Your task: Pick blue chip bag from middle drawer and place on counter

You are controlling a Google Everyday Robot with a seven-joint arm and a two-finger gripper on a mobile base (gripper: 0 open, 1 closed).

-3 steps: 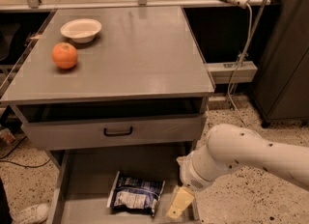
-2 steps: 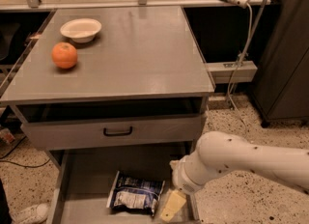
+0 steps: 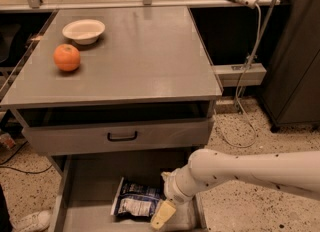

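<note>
The blue chip bag (image 3: 134, 202) lies flat on the floor of the middle drawer (image 3: 86, 188), at the lower centre of the frame, in the drawer's right half. The drawer stands pulled out beneath the desk (image 3: 140, 56).

The claw (image 3: 163, 216) is at the bag's right edge, low in the frame, and points down and left into the drawer. Its pale yellow tip overlaps the bag's lower right corner. Contact cannot be confirmed, and the claw is wide open. The white arm (image 3: 250, 168) enters from the right edge of the frame and covers the drawer's right wall.

Directly above the open drawer is a grey drawer front (image 3: 70, 138) with a black handle (image 3: 122, 136).

On the desk, at the upper left of the frame, an orange (image 3: 67, 57) sits near a white bowl (image 3: 84, 30), the two apart. A white cable (image 3: 250, 61) hangs at the upper right beside a dark cabinet (image 3: 295, 76). A pale shoe (image 3: 32, 221) rests on the speckled floor at the lower left.
</note>
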